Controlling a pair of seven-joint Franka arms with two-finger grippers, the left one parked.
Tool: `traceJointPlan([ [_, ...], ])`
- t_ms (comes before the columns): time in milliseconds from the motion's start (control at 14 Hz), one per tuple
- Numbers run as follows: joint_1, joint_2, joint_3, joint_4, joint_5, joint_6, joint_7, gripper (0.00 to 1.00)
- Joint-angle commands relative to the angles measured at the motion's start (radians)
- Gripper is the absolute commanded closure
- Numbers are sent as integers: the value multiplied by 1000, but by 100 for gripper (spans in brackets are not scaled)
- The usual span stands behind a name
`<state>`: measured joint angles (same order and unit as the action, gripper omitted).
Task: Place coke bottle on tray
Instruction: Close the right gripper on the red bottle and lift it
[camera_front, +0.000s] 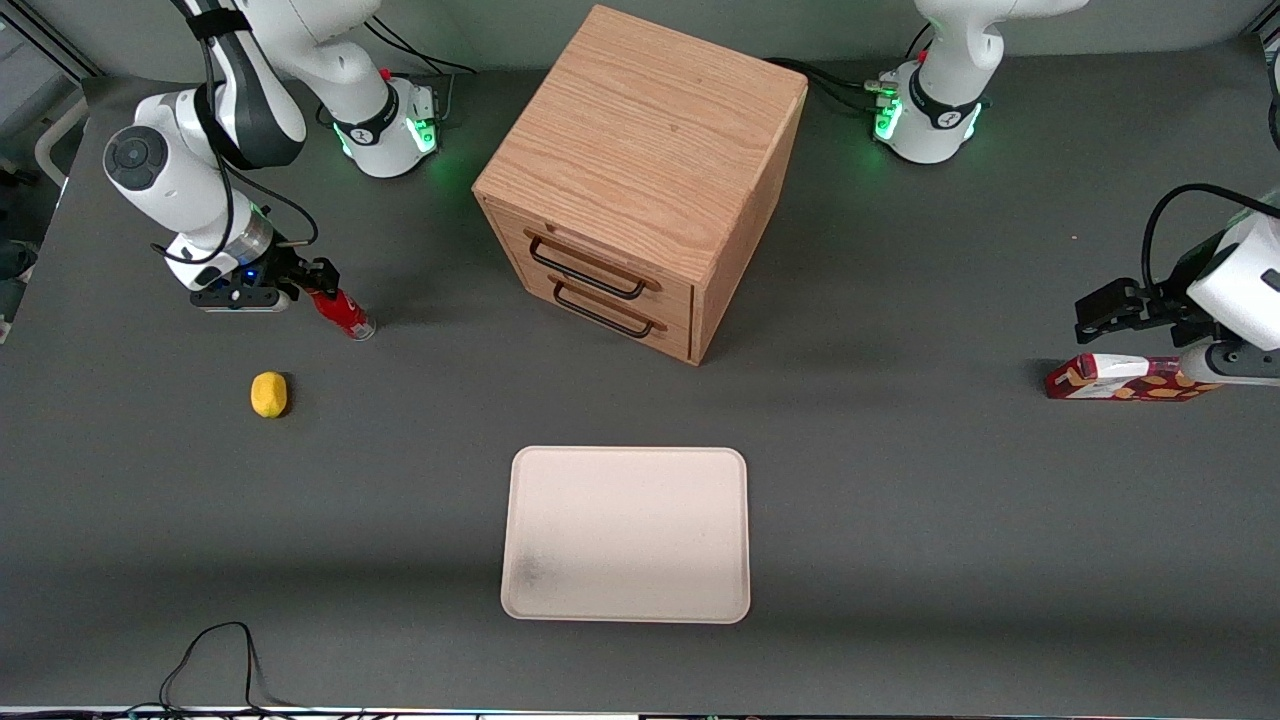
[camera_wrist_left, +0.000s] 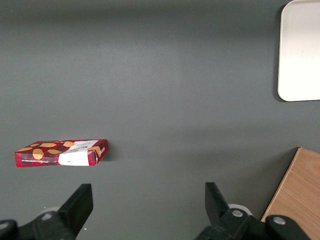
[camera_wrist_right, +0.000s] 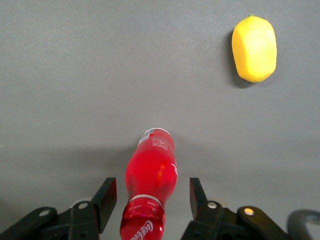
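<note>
Red coke bottle (camera_wrist_right: 150, 187) stands upright between the spread fingers of the gripper (camera_wrist_right: 152, 197), which straddles its neck without touching; tray (camera_front: 625, 533) lies well apart.

Dark grey table (camera_front: 900, 480) carries everything. Wooden two-drawer cabinet (camera_front: 640, 180) stands mid-table. Cream tray (camera_front: 627, 533), nothing on it, lies flat in front of the cabinet, nearer the front camera. Lemon (camera_front: 268, 394) lies toward the working arm's end. Coke bottle (camera_front: 343, 312) is upright just beside it, base on the table, neck between the gripper (camera_front: 318, 283) fingers, which stand apart. Red snack box (camera_front: 1125, 379) lies toward the parked arm's end. Black cable (camera_front: 215, 660) sits at the near edge.
</note>
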<state>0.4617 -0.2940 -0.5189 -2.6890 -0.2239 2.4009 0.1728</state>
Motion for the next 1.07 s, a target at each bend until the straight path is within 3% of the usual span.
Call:
traceJointPlan([
  [0,32,10,-4,0,37,15,21,63],
  [286,40,18,-3,9,69,10,19,98],
  [643,38,42,51,148,69,-101,19,100],
  [857,37,93,100,360,72,-286,16,100],
  [1000,37,168,143,560,128,-443,2,100],
])
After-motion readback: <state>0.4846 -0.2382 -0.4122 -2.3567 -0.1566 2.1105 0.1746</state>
